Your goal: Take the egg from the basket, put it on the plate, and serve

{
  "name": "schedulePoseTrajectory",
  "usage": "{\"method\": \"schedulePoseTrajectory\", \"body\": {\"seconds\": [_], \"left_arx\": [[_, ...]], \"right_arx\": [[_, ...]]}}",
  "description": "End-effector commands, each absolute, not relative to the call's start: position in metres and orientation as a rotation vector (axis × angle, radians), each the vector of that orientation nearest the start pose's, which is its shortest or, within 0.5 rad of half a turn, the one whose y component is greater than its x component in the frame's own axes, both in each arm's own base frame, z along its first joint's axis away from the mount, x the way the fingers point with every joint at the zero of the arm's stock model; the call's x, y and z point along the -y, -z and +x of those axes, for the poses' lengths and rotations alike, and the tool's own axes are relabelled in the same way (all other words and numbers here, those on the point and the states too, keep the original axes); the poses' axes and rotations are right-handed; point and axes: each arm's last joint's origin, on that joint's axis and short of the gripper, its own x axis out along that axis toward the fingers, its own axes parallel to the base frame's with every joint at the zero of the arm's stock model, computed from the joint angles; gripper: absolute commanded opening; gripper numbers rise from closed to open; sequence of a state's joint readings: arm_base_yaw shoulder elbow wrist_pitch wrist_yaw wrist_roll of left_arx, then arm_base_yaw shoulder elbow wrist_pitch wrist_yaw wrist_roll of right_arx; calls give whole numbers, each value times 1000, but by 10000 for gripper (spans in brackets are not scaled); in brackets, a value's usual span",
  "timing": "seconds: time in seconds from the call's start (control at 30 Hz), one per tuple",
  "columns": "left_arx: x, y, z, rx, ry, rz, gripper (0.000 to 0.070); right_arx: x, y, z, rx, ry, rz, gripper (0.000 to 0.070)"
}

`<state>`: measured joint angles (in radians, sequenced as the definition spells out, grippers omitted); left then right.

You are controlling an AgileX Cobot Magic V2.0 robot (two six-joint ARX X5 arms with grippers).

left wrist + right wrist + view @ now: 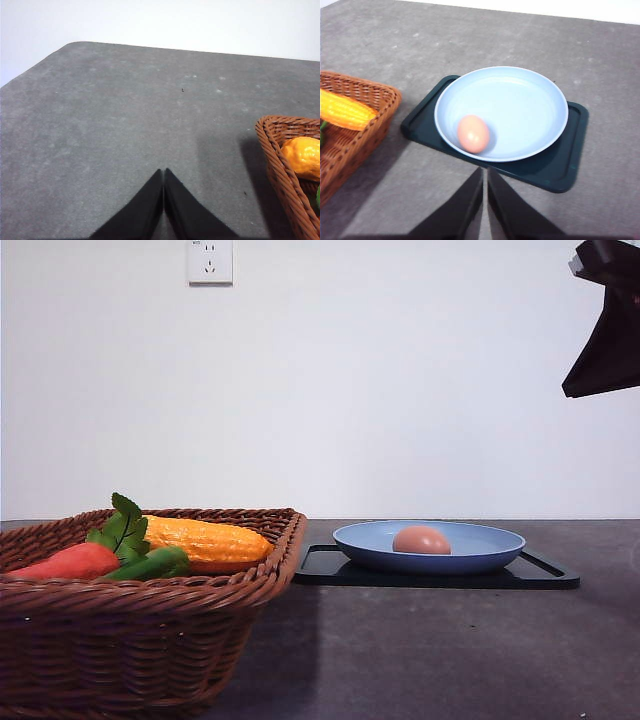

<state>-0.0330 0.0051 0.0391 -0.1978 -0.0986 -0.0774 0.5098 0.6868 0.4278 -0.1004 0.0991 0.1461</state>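
Wicker fills the near left of the front view: the basket [140,625], brown and woven with a thick braided rim, sits closest to the camera on the dark grey table [430,660]. Inside it lie an orange-red carrot [65,562] with green leaves, a yellow corn cob [205,540] behind it, and a green vegetable [150,565] between them, too hidden to name with confidence.

Farther back and to the right, a flat black tray [545,575] rests on the table, close beside the basket. On the tray stands the light-blue plate [480,545]. The egg [421,540], pinkish-brown and smooth, lies in the plate, toward the side nearer the basket.

Beyond the table is a plain white wall with a socket [210,261] high up.

In the right wrist view, the right gripper [485,175] hangs above the table with its two black fingers pressed together, empty, the plate and egg beyond the tips. In the left wrist view, the left gripper [164,175] is likewise pressed together and empty over bare table, with the basket's corner off to one side.
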Motion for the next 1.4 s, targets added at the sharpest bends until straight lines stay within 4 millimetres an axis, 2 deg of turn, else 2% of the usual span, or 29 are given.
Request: {"method": "schedulePoseTrajectory", "body": {"seconds": [0.0,0.1,0.23,0.33,0.43,0.57,0.73,0.87,1.17,1.37], "left_arx": [[0,-149,95,-193,-71,-58,0],[0,-149,95,-193,-71,-58,0],[0,-149,95,-193,-71,-58,0],[0,-149,95,-193,-71,-58,0],[0,-149,95,-193,-72,-58,0],[0,-149,95,-193,-72,-58,0],[0,-149,95,-193,-72,-58,0],[0,-149,95,-192,-72,-58,0],[0,-149,95,-193,-72,-58,0],[0,-149,95,-192,-71,-58,0]], "right_arx": [[-75,-237,141,-348,-362,32,0],[-71,-240,136,-332,-342,20,0],[-56,-249,123,-236,-293,-90,0],[-45,-248,114,-175,-302,-122,0],[-32,-238,105,-131,-303,-116,0],[-20,-214,99,-113,-278,-92,0],[-12,-184,96,-124,-271,-76,0],[-8,-167,95,-130,-233,-73,0],[-6,-152,95,-148,-214,-69,0],[-6,-152,95,-141,-213,-70,0]]}}
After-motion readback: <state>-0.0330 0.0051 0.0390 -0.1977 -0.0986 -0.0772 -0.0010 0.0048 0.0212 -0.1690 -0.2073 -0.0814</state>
